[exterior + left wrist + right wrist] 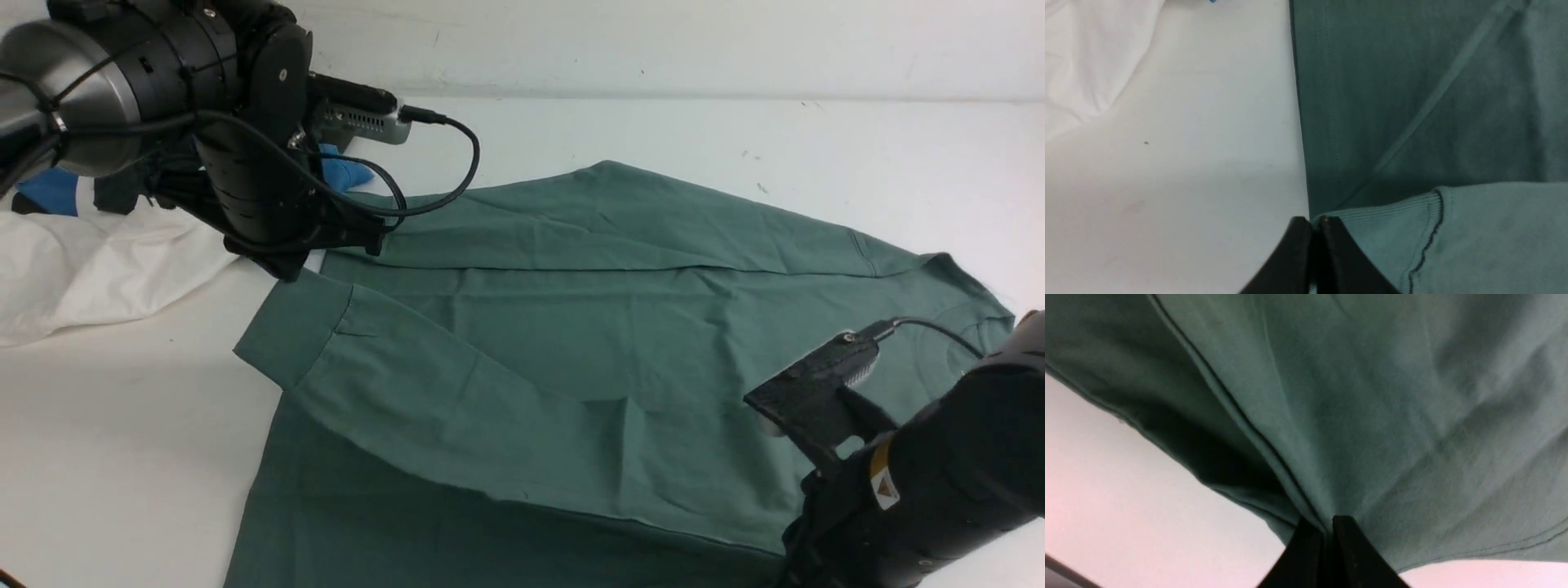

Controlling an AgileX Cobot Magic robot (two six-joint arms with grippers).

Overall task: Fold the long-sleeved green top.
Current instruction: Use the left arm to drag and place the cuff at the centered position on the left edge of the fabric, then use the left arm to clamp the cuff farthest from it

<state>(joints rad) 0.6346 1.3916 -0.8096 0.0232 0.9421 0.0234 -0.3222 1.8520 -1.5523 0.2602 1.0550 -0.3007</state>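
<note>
The green long-sleeved top (571,310) lies spread on the white table, one sleeve folded across its body. The ribbed cuff (290,327) of that sleeve points to the left. My left gripper (286,265) stands at the cuff's far corner. In the left wrist view, the left gripper (1312,222) is shut with the cuff (1384,220) corner pinched at its tips. My right arm (922,482) covers its own gripper at the top's near right edge. In the right wrist view, the right gripper (1323,522) is shut on a bunched fold of the top (1372,416).
A crumpled white garment (90,261) lies at the left, close to the left arm, and shows in the left wrist view as white cloth (1081,61). A blue garment (343,171) lies behind it. The wall (653,49) rises behind the table.
</note>
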